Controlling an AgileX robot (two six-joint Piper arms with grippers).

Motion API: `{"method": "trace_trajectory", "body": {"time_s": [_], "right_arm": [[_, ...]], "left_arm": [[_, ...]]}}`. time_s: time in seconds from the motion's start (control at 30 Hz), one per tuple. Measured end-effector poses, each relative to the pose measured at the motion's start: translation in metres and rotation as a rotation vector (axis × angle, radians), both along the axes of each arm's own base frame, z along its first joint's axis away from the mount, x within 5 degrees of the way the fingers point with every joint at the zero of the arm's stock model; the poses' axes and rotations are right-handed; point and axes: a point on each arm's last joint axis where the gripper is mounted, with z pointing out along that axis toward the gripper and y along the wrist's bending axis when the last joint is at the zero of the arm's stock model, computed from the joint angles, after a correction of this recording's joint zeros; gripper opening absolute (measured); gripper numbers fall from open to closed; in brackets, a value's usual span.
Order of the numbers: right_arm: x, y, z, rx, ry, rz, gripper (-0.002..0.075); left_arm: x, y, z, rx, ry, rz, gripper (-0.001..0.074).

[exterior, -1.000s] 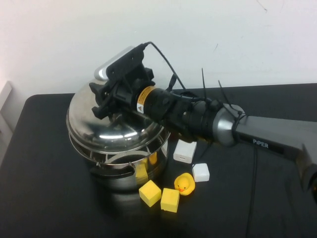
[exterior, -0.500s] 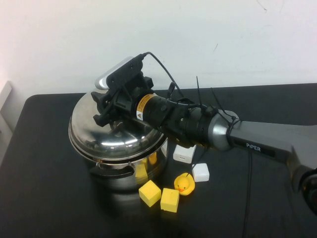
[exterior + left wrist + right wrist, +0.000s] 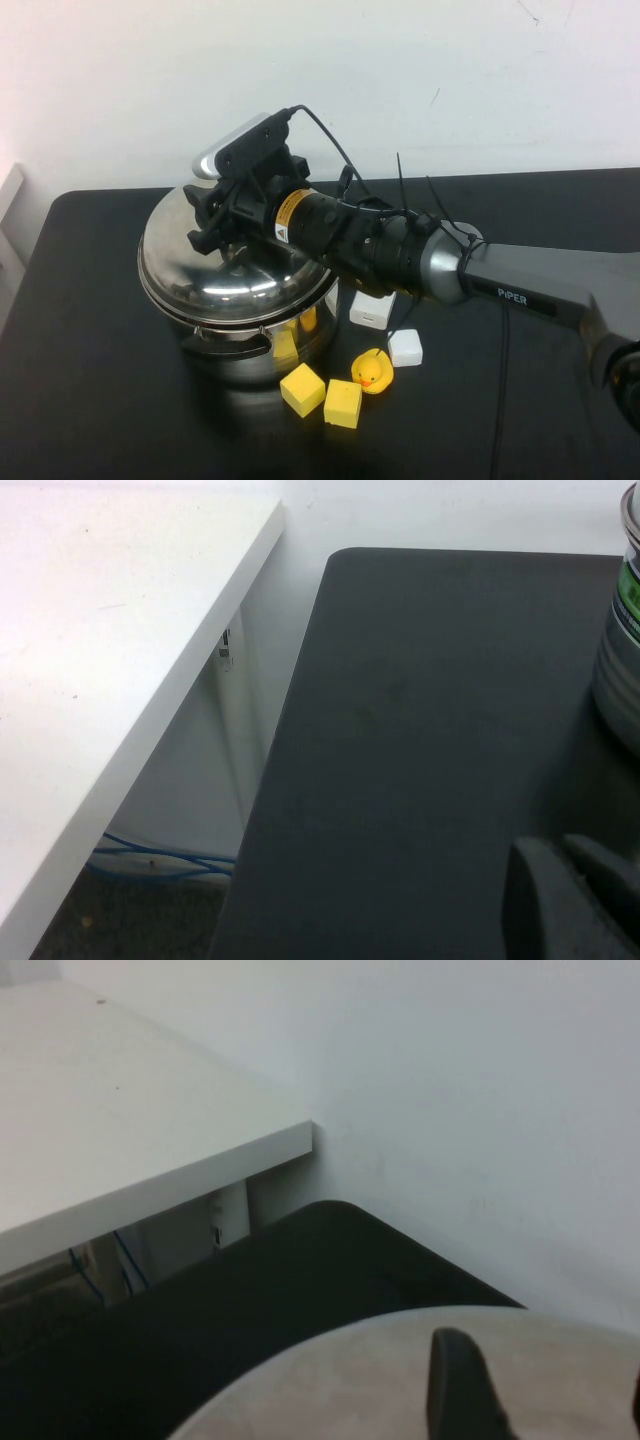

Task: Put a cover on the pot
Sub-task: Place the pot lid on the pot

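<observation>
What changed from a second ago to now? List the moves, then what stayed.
The right gripper lowered the lid from tilted above the pot down onto its rim. The left gripper is parked at the table's edge. The yellow blocks, duck and white blocks stayed.

A plain white wall fills the scene from nine through twelve to three o'clock, marked by a few faint scuffs toward one o'clock. Below it, a matte black table spreads across the lower half. At nine o'clock beside it stands a white desk, separated by a narrow gap. Under that desk, blue cables trail over a grey floor. The lighting is soft and even.
</observation>
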Motion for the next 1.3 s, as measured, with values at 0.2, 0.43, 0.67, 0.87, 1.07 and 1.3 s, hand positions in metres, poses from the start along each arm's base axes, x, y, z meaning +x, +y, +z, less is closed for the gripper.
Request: {"method": "trace_trajectory", "body": {"time_s": [0.2, 0.43, 0.67, 0.87, 1.07, 1.3], "right_arm": [[-0.0003, -0.0003, -0.0005, -0.014, 0.007, 0.000, 0.0335], [-0.0003, -0.0005, -0.0003, -0.013, 0.014, -0.002, 0.0335], [-0.0004, -0.0010, 0.0002, -0.014, 0.023, -0.006, 0.0335], [-0.0006, -0.0010, 0.0001, -0.012, 0.033, -0.007, 0.0335], [0.0010, -0.0033, -0.0016, -0.018, 0.053, -0.020, 0.0335], [0.0016, -0.0039, -0.0016, -0.019, 0.053, -0.021, 0.0335]], "left_arm": [[0.0000, -0.0001, 0.0000, -0.002, 0.000, 0.000, -0.0001], [0.0000, -0.0001, 0.0000, -0.002, 0.000, 0.000, -0.0001], [0.0000, -0.0001, 0.0000, -0.002, 0.000, 0.000, -0.0001], [0.0000, -0.0001, 0.0000, -0.002, 0.000, 0.000, -0.0001], [0.0000, -0.0001, 0.0000, -0.002, 0.000, 0.000, -0.0001], [0.0000, -0.0001, 0.0000, -0.002, 0.000, 0.000, -0.0001]]}}
